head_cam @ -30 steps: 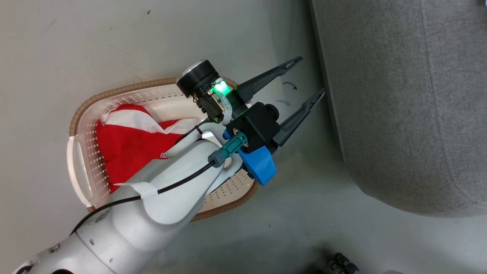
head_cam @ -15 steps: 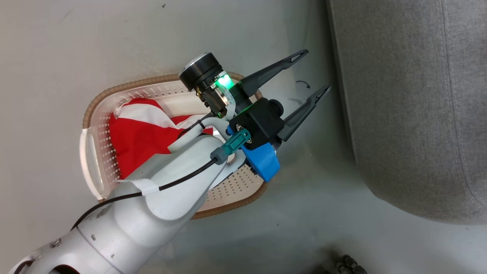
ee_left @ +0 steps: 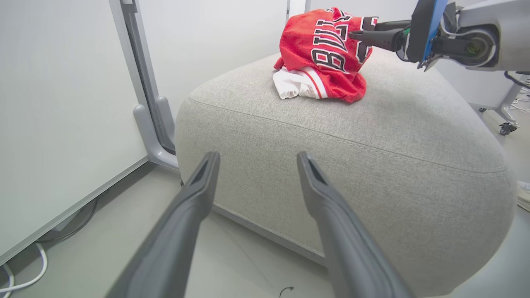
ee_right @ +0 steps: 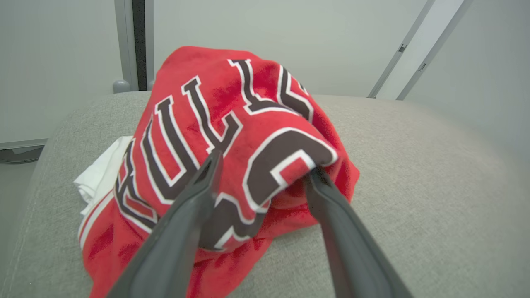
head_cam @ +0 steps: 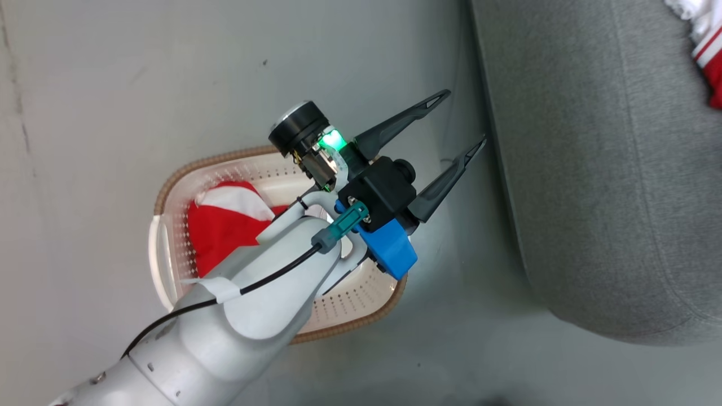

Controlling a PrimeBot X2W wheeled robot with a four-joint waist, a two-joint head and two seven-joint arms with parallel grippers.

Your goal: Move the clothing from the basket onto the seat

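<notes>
Now, right hand (ee_right: 263, 163): fingers spread wide, the Bulls jersey (ee_right: 215, 107) slumped loose between them on the seat (ee_right: 414, 165).
Left hand (head_cam: 463, 115): wide and empty, above the basket (head_cam: 361, 296), fingertips aimed at the seat.
Red garment (head_cam: 225, 231): heaped in the basket, behind our left fingertips, partly beneath the forearm.
Nearer arm: left, we reckon; it must turn back.

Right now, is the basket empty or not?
Not empty: a red and white garment lies in the basket, partly hidden behind the left forearm.
</notes>
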